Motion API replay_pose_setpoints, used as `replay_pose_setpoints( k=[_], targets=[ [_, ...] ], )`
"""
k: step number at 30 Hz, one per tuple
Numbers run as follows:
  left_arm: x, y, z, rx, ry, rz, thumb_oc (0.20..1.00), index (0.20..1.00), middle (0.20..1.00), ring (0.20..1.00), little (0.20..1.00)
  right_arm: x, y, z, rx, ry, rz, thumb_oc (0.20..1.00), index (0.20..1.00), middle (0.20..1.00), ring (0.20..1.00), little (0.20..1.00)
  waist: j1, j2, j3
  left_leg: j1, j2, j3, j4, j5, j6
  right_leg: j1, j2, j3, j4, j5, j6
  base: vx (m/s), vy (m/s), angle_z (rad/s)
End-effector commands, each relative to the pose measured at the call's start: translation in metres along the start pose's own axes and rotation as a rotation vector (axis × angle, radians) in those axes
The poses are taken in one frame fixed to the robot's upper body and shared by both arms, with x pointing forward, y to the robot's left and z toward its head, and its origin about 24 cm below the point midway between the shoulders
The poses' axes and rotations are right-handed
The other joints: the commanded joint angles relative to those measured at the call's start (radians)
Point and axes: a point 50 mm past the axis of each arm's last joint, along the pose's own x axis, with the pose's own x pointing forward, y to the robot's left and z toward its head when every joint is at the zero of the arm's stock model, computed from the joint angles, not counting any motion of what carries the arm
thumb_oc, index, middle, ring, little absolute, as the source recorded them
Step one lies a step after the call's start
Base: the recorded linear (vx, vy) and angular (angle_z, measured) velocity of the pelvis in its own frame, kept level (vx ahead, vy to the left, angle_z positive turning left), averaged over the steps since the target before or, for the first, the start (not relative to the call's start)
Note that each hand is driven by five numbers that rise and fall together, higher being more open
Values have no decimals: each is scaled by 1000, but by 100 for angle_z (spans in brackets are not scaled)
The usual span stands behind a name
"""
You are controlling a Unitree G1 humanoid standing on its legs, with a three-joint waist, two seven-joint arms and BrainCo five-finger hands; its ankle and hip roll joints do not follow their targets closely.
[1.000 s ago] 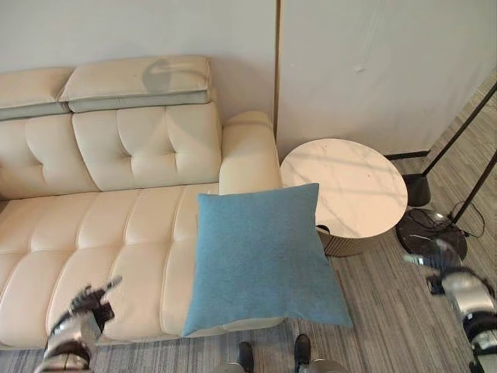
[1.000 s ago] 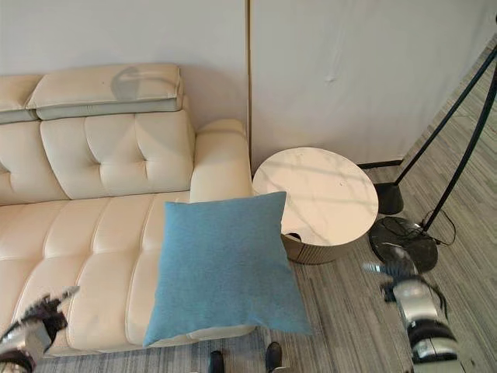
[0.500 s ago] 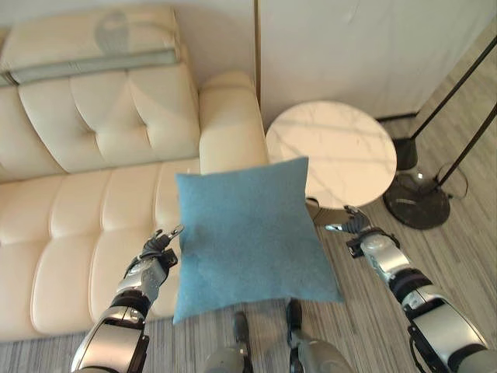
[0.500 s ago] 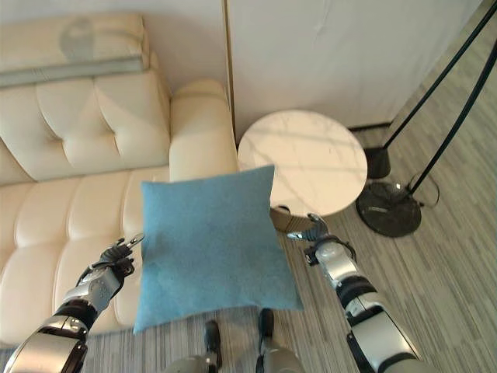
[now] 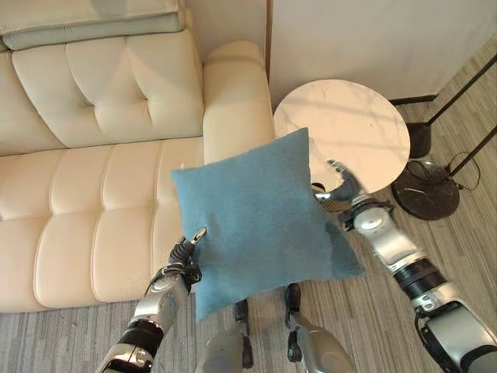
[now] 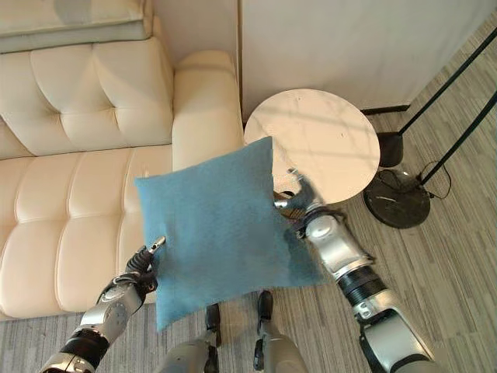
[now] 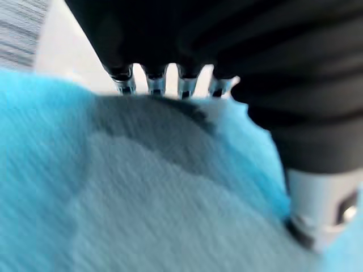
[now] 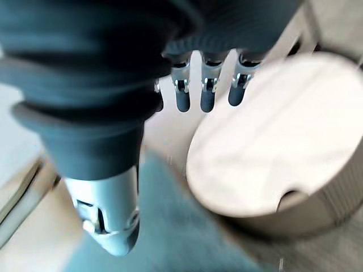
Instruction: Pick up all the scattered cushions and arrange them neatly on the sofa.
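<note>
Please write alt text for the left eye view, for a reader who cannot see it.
A blue cushion is flanked by two robot hands, the left hand at its lower left edge, the right hand at its right edge. Behind are a cream sofa and a round side table.

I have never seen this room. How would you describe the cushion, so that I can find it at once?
Start at the cream sofa and follow the seat to the armrest end, beside the round white side table. There the cushion overhangs the seat's front edge, between the left hand and right hand. It is the sole blue, square thing among pale furniture.
</note>
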Motion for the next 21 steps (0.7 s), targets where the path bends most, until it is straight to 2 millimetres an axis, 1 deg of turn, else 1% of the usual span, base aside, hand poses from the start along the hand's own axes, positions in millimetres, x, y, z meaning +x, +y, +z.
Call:
replay_pose_setpoints(
  k=[1, 2, 4, 5, 6, 7, 8, 9, 10, 11, 12, 13, 14, 15, 16, 17, 18, 19, 20, 21],
  targets=[
    [5, -12, 1, 31, -8, -38, 1000, 1000, 1000, 1000, 1000, -9, 23, -12, 16, 35, 41, 1000, 1000, 1000, 1000, 1000, -16, -40, -69, 28, 0, -24, -7, -89, -13, 61, -49, 26, -4, -166, 65, 11, 23, -8],
    [4, -12, -5, 28, 10, -36, 1000, 1000, 1000, 1000, 1000, -13, 29, -21, 36, 64, 54, 1000, 1000, 1000, 1000, 1000, -15, -40, -73, 31, -1, -22, -7, -91, -11, 63, -50, 27, -4, -167, 66, -4, 19, -8],
    [2, -13, -9, 29, 22, -39, 1000, 1000, 1000, 1000, 1000, -21, 40, -33, 63, 111, 82, 1000, 1000, 1000, 1000, 1000, -12, -40, -77, 34, -2, -20, -7, -92, -10, 66, -51, 26, -4, -168, 68, -14, 17, -6],
    [2, -14, -12, 29, 29, -43, 1000, 1000, 1000, 1000, 1000, -24, 45, -36, 73, 124, 99, 1000, 1000, 1000, 1000, 1000, -10, -39, -78, 37, -4, -20, -7, -93, -9, 69, -52, 26, -4, -168, 68, -12, 11, -5],
    [2, -14, -12, 29, 29, -43, 1000, 1000, 1000, 1000, 1000, -24, 46, -37, 73, 124, 99, 1000, 1000, 1000, 1000, 1000, -10, -39, -78, 37, -4, -20, -7, -93, -9, 69, -52, 26, -4, -168, 68, -11, 21, -4],
    [0, -18, -18, 30, 44, -54, 1000, 1000, 1000, 1000, 1000, -33, 62, -49, 117, 180, 138, 1000, 1000, 1000, 1000, 1000, -7, -35, -79, 40, -7, -23, -7, -93, -8, 73, -55, 24, -4, -169, 69, 0, 0, 0],
    [-1, -18, -18, 30, 44, -53, 1000, 1000, 1000, 1000, 1000, -33, 62, -49, 117, 181, 138, 1000, 1000, 1000, 1000, 1000, -7, -35, -79, 40, -7, -23, -7, -93, -8, 73, -55, 23, -4, -170, 69, 0, 0, 0],
    [-1, -22, -22, 31, 56, -55, 1000, 1000, 1000, 1000, 1000, -40, 79, -53, 169, 214, 182, 1000, 1000, 1000, 1000, 1000, -3, -30, -76, 40, -10, -26, -7, -93, -6, 75, -58, 18, -4, -169, 69, 0, 0, 0],
    [-1, -25, -23, 28, 58, -60, 1000, 1000, 1000, 1000, 1000, -45, 88, -56, 196, 236, 204, 1000, 1000, 1000, 1000, 1000, -2, -27, -74, 39, -12, -30, -7, -92, -6, 77, -59, 16, -4, -169, 69, 0, 0, 0],
    [-1, -25, -23, 28, 58, -60, 1000, 1000, 1000, 1000, 1000, -45, 88, -56, 196, 236, 204, 1000, 1000, 1000, 1000, 1000, -2, -27, -74, 39, -12, -30, -7, -92, -6, 77, -60, 15, -4, -169, 69, -42, 19, 5],
    [-2, -32, -22, 37, 48, -73, 1000, 1000, 1000, 1000, 1000, -50, 104, -57, 262, 265, 240, 1000, 1000, 1000, 1000, 1000, 5, -22, -67, 35, -15, -36, -7, -89, -4, 74, -62, 11, -4, -168, 69, -30, 10, 5],
    [-2, -31, -22, 37, 48, -73, 1000, 1000, 1000, 1000, 1000, -50, 104, -57, 262, 265, 240, 1000, 1000, 1000, 1000, 1000, 4, -22, -67, 35, -15, -36, -7, -89, -4, 74, -62, 10, -4, -168, 69, -70, 28, 16],
    [-3, -41, -18, 49, 23, -88, 1000, 1000, 1000, 1000, 1000, -58, 122, -54, 394, 300, 266, 1000, 1000, 1000, 1000, 1000, 12, -16, -56, 31, -19, -42, -7, -85, -3, 73, -65, 2, -4, -165, 70, -55, 24, 22],
    [-4, -43, -15, 59, 3, -88, 1000, 1000, 1000, 1000, 1000, -59, 129, -51, 450, 307, 275, 1000, 1000, 1000, 1000, 1000, 16, -14, -52, 29, -20, -44, -7, -83, -2, 73, -66, -1, -4, -164, 71, -55, 24, 22],
    [-4, -43, -15, 59, 3, -88, 1000, 1000, 1000, 1000, 1000, -59, 129, -51, 450, 307, 275, 1000, 1000, 1000, 1000, 1000, 16, -14, -52, 29, -20, -45, -7, -83, -2, 73, -66, -1, -4, -164, 71, -43, 12, 12],
    [-6, -51, -5, 74, -56, -102, 1000, 1000, 1000, 1000, 1000, -63, 141, -43, 586, 320, 284, 1000, 1000, 1000, 1000, 1000, 23, -11, -40, 26, -23, -51, -7, -82, -1, 73, -68, -5, -4, -161, 71, -88, 7, 6],
    [-11, -62, 11, 81, -143, -128, 834, 834, 834, 834, 834, -65, 149, -26, 730, 292, 312, 1000, 1000, 1000, 1000, 1000, 36, -7, -24, 9, -27, -58, -7, -75, -1, 60, -69, -14, -4, -155, 72, -101, 13, 10],
    [-15, -67, 16, 89, -177, -145, 564, 564, 564, 564, 564, -69, 156, -20, 797, 289, 337, 1000, 1000, 1000, 1000, 1000, 40, -5, -17, 3, -27, -61, -7, -71, -3, 58, -70, -19, -4, -155, 72, -86, 4, 14],
    [-18, -71, 20, 112, -214, -152, 410, 410, 410, 410, 410, -73, 163, -15, 888, 301, 348, 1000, 1000, 1000, 1000, 1000, 47, -5, -11, -2, -27, -65, -7, -68, -4, 56, -70, -23, -4, -155, 72, -35, 0, 29],
    [-20, -74, 25, 112, -241, -146, 200, 200, 200, 200, 200, -74, 167, -9, 958, 308, 355, 1000, 1000, 1000, 1000, 1000, 53, -6, -6, -6, -27, -66, -7, -65, -6, 54, -71, -27, -4, -154, 73, -21, -6, 28]
  ],
)
